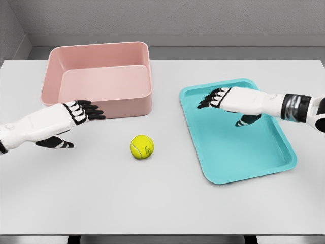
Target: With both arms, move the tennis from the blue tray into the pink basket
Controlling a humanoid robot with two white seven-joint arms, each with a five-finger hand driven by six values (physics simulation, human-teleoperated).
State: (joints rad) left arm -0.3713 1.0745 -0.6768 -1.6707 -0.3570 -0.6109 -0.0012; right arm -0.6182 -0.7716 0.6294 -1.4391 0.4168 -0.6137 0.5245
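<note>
Grey table (162, 203), tennis ball (141, 147) between basket (96, 63), tray (284, 160)

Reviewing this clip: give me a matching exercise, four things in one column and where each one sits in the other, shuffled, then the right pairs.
Things:
1. tennis ball
2. pink basket
3. left hand
4. right hand

Places:
A. over the blue tray
B. far left of the table
C. on the bare table between basket and tray
D. just in front of the basket's near wall

Pairs: 1-C, 2-B, 3-D, 4-A
</note>
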